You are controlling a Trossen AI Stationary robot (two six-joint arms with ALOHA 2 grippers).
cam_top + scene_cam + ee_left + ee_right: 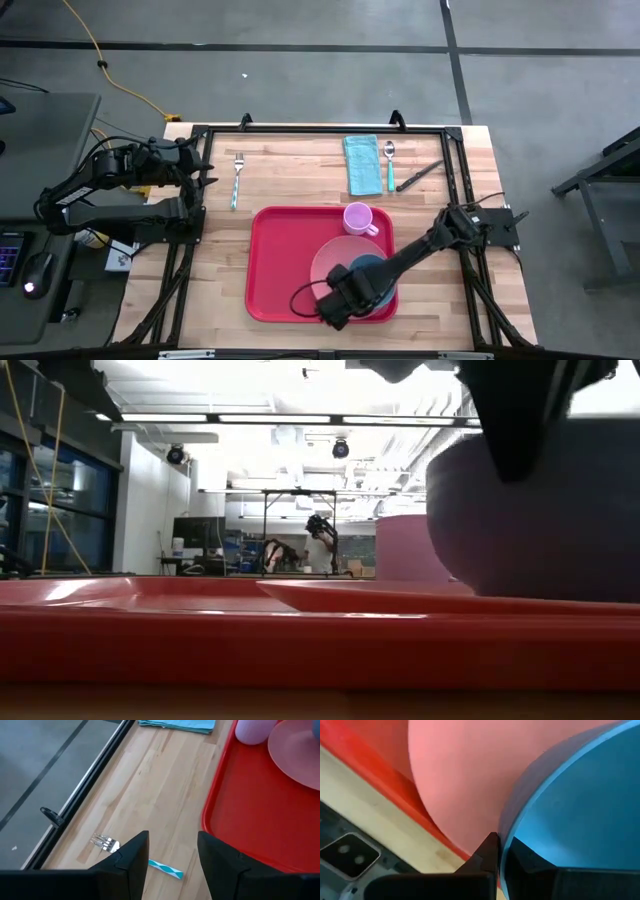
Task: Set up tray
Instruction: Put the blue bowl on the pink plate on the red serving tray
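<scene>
The left gripper point(207, 172) waits with jaws apart over the table's left edge near the fork point(237, 179), while on the red tray point(275, 265) at the front centre the right gripper point(352, 297) pinches the blue bowl's point(372, 272) rim to seat it on the pink plate point(335, 258).

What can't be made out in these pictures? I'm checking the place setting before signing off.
- Round blue bowl: high view, the right gripper, shut on its rim, covers part of it.
- Round pink plate: its near side lies under bowl and arm.
- Dark utensil beside the metal spoon: too small to identify.
- Metal fork with teal handle: left wrist view, open left gripper hides part of its handle.
- Large flat red plastic tray: low view, fills the foreground and blocks the tabletop behind.
</scene>
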